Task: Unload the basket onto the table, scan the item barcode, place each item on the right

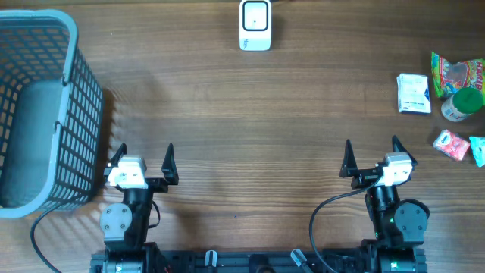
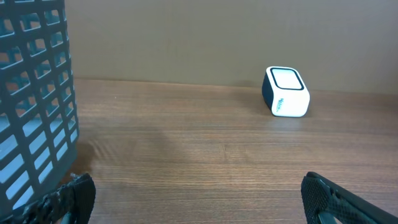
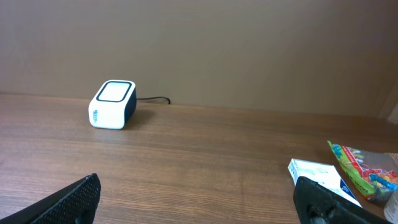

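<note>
Sitting low at the bottom of the overhead frame, both of my pincers are spread wide and gripping nothing. My left gripper (image 1: 144,154) is at lower left, just beside the grey basket (image 1: 82,98) that fills the left edge. My right gripper (image 1: 371,148) is at lower right, with its fingers pointing up the frame. Up at top centre is the white scanner (image 1: 255,24), well apart from both of us across the bare wooden table (image 1: 242,114). From my right wrist I see it at centre left, a dark cable (image 3: 155,99) trailing off behind it. From my left wrist it sits right of centre. Now the goods, all bunched at the right edge of the overhead frame, none of them touched by me. There is a white box (image 1: 414,93), a bright candy bag (image 1: 457,73) just beside it, and a green-capped bottle (image 1: 462,105) right under the bag. A pink packet (image 1: 451,144) lies lower down, with a teal packet (image 1: 478,149) cut off by the frame edge. My right wrist catches the white box and candy bag at lower right, close by my finger.
</note>
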